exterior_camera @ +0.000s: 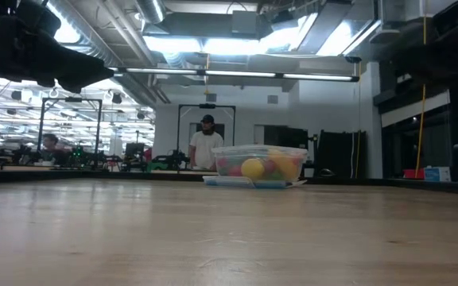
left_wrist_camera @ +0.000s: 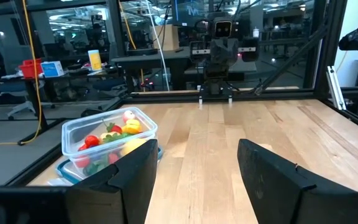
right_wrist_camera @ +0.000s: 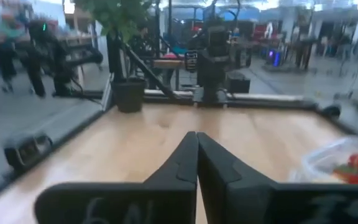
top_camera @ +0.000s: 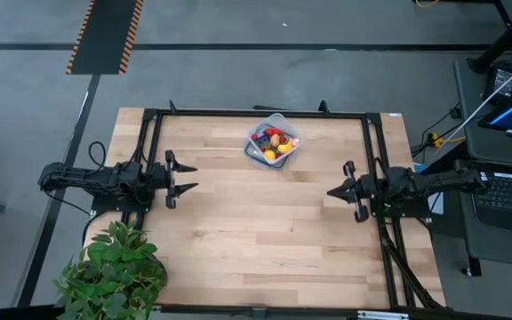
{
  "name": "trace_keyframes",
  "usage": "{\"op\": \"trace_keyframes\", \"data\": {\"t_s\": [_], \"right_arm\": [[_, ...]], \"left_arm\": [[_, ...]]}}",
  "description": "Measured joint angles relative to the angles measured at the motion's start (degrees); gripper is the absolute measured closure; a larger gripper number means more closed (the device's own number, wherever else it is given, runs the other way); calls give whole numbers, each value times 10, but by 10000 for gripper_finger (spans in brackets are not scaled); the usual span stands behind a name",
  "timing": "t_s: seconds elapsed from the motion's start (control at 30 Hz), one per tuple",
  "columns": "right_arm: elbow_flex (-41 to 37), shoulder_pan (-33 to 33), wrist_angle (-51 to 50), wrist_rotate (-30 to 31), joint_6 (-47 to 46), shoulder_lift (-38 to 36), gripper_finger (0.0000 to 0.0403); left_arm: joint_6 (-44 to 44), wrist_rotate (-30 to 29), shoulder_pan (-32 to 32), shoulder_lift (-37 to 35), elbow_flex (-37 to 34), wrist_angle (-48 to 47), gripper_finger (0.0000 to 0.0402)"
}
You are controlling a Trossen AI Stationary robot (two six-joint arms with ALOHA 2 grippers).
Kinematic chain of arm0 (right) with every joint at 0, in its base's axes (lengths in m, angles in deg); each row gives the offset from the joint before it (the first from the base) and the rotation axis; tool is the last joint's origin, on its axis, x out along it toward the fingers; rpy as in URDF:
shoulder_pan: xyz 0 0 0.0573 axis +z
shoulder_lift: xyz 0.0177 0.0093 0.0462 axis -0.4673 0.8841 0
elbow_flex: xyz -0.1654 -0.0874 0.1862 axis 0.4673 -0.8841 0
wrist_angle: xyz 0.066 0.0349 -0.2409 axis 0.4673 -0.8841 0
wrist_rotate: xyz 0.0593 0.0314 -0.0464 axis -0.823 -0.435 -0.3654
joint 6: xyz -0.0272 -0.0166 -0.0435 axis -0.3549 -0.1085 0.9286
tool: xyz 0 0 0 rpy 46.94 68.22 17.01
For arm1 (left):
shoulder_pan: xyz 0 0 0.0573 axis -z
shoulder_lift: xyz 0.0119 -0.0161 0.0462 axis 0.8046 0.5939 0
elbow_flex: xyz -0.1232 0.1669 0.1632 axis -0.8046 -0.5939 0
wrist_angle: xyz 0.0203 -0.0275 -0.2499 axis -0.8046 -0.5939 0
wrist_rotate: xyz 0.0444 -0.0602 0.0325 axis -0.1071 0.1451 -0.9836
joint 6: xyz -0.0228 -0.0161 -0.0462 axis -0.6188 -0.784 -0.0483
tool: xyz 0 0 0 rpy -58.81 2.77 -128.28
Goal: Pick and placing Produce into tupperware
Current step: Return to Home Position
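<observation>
The tupperware (top_camera: 272, 141) is a small clear container that rests by its base on the far middle of the table, on a blue lid. The produce (top_camera: 272, 140) lies inside it: red, yellow and green pieces, also seen in the low view (exterior_camera: 258, 168) and the left wrist view (left_wrist_camera: 109, 135). My left gripper (top_camera: 188, 176) hovers open at the table's left side, pointing right. My right gripper (top_camera: 332, 191) hovers shut at the right side, pointing left. Neither touches anything. In the right wrist view the tupperware (right_wrist_camera: 344, 163) shows at the edge.
A large leafy potted plant (top_camera: 114, 274) stands at the table's near left corner. A black frame (top_camera: 256, 113) runs along the table's far and side edges. Bare wood (top_camera: 265, 231) lies between the arms and toward the near edge. A person (exterior_camera: 206, 143) stands in the room beyond.
</observation>
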Motion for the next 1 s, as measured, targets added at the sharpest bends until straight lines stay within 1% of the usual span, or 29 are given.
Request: {"op": "trace_keyframes", "data": {"t_s": [0.07,0.2,0.33,0.87,1.0], "right_arm": [[0,0,-6,0,-47,0,394],[0,0,-42,-1,-110,0,389],[0,0,-84,0,-125,0,388],[0,0,-75,1,-49,1,387],[0,0,-75,1,-47,1,387]], "left_arm": [[0,0,0,0,0,0,185],[0,2,0,0,0,0,185],[0,2,0,0,0,0,185],[0,2,0,0,0,0,185],[0,2,0,0,0,0,185]]}}
